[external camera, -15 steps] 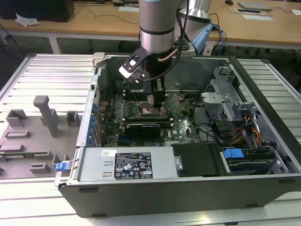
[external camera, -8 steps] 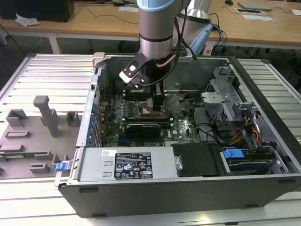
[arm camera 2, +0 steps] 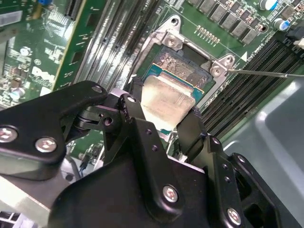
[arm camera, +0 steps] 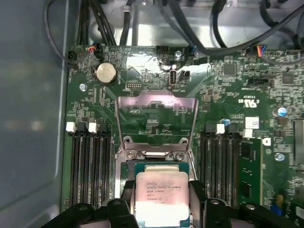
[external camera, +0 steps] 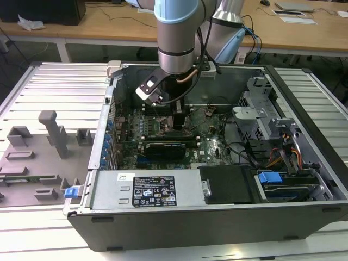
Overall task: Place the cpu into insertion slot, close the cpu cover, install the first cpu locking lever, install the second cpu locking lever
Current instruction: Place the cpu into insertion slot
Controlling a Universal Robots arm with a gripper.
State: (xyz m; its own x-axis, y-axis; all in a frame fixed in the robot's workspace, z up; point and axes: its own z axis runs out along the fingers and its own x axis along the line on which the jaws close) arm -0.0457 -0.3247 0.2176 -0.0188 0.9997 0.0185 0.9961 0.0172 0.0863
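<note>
Clenched claw (arm camera 2: 162,114) grips the silver chip (arm camera: 161,192) by two opposite edges, low over the socket (arm camera 2: 195,53), perhaps already resting in it. Hinged at the socket's rim, the cover (arm camera: 156,118) stands flipped open. If the chip is tilted or off-square when released, it could bend the socket's pins or seat crooked, and the cover would then jam.

The gripper fingers (arm camera 2: 137,118) cover one edge of the cpu (arm camera 2: 166,97) in the second wrist view; the first wrist view crops it.
</note>
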